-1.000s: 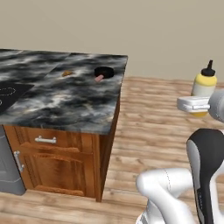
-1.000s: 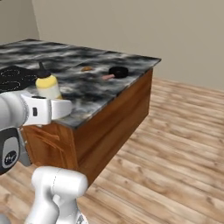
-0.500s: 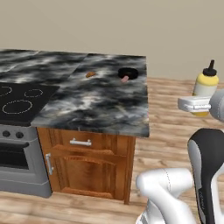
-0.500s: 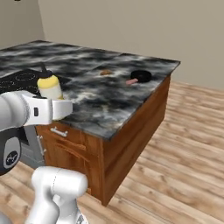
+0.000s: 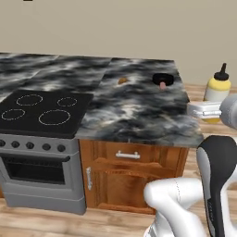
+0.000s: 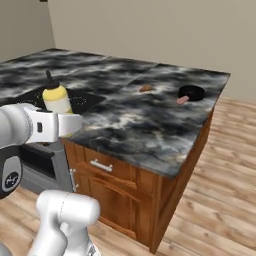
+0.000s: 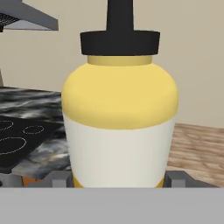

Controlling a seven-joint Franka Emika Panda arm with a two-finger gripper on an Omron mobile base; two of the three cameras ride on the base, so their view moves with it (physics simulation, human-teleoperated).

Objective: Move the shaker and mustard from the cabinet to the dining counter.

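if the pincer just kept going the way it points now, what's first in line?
The mustard, already upright between the pincer fingers. Beyond it, probably the cooktop end of the dining counter; depth unclear.

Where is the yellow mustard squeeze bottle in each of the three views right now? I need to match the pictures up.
Left base view: the yellow mustard squeeze bottle sits at the right edge, past the counter corner.
Right base view: bottle at left, above the white arm.
Hand view: bottle centred, upright, very close.
Shared landmark: the black glass cooktop.
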